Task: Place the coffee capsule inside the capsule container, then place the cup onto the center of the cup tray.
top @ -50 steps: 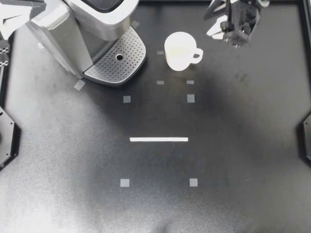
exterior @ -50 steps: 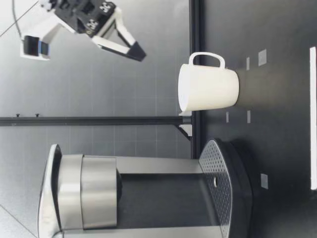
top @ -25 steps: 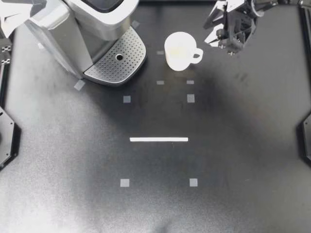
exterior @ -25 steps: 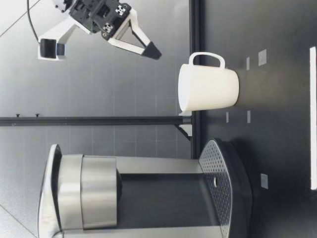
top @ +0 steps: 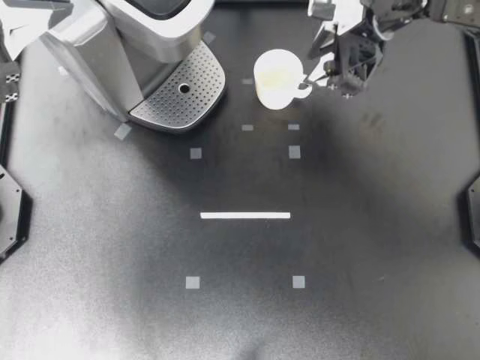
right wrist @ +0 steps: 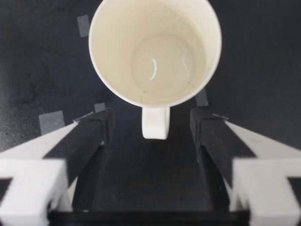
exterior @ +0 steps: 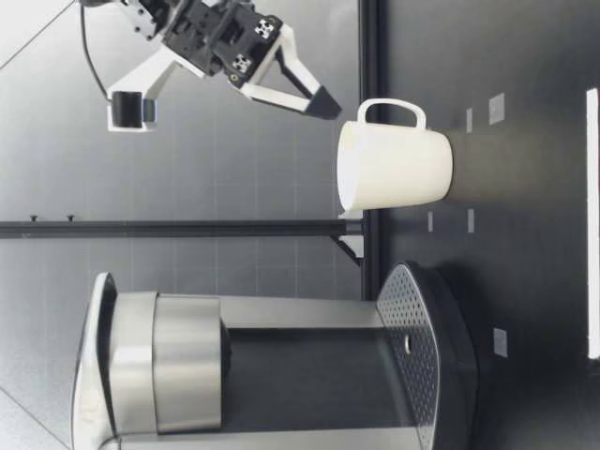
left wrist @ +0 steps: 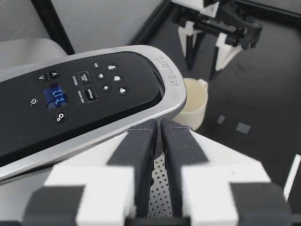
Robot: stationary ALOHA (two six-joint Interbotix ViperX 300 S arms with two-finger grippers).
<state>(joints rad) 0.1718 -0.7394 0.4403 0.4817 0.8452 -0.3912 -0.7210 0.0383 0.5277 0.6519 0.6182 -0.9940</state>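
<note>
Step in hand: getting hold of the cup. It stands upright on the tabletop, just beside the coffee machine and off the cup tray, so the 2nd half of the task is not yet done. No capsule shows in any view. It is prob. already under the machine's lid, but that can't be confirmed from here.

Right gripper is released, fingers spread wide and holding nothing. In the top view it sits over the handle. In the low view the right gripper hangs above the cup's rim level, near the handle side and not touching. The right wrist view looks down into the empty cup, with the handle about midway between the two fingers.

Left gripper is nearly closed on nothing, pads slightly apart above the machine's lid in its own wrist view. It is well away from the cup.

To do it well:
- Keep the handle centred btwn the pads and come straight down. Any sideways drift would knock the rim and turn the cup.
- Go deep enough that the pads cover the handle's flat sides, not just its top edge, then close.
- A handle pinch lets the cup swing, so lift slowly and keep it level.
- Clear the tray's raised lip, set the base over the hole at the tray's middle, let it sit flat, then open.
</note>
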